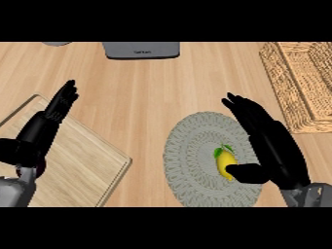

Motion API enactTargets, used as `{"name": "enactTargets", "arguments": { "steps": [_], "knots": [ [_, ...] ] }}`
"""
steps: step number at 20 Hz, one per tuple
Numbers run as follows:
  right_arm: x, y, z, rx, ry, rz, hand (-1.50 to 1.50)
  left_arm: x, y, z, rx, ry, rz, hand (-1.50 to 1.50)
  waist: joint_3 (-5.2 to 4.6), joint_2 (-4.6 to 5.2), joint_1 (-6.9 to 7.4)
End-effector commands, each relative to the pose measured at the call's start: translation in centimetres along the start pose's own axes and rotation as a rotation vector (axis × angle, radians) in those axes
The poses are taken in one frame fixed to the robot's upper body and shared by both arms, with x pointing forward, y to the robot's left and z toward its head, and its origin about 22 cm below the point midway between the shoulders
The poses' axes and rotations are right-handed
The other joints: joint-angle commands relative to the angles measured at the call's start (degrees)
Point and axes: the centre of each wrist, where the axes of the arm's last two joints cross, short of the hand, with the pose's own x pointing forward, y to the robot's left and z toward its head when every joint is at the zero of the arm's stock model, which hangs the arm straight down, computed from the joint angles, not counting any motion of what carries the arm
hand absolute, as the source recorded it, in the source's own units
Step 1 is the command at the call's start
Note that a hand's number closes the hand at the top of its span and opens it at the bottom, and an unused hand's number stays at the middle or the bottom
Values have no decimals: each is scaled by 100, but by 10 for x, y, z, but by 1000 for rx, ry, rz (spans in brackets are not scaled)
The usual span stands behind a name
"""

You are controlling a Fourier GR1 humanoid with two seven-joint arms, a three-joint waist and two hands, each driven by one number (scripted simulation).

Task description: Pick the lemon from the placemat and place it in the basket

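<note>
Nearby, right hand [272,146]: open, thumb touching lemon [227,160] on placemat [190,155]
Basket [308,82]: beyond its fingertips
Left hand [43,129]: open, over cutting board [82,165]

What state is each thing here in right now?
lemon: lying on the placemat, thumb touching it, not lifted
placemat: flat on the counter
basket: nothing visible inside
right hand: open, beside the lemon
left hand: open, resting over the board
board: flat on the counter

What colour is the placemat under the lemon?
Grey, with a ringed woven pattern; the placemat shows in the head view, under the lemon.
</note>
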Motion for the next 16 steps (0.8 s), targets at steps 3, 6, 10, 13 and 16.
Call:
{"name": "enactTargets", "arguments": {
  "steps": [3, 6, 10, 13, 16],
  "knots": [
    [28, -37, 14, 291, 138, 234, -150, 0, -5, 2, -16, -3, 1, 0, 6, 12, 40],
    [49, -62, 19, 385, 177, 231, -150, 8, 3, 6, -14, -20, -8, 0, 26, 38, 153],
    [74, -101, 34, 442, 192, 227, -150, 19, 0, -4, -16, -21, 13, 0, 36, 67, 130],
    [77, -126, 39, 429, 210, 205, -150, 1, -23, -6, -1, -24, -4, 0, 40, 94, 146],
    [61, -134, 45, 412, 244, 177, -150, 11, 4, -2, -22, -24, 11, 0, 48, 99, 181]
  ]
}}
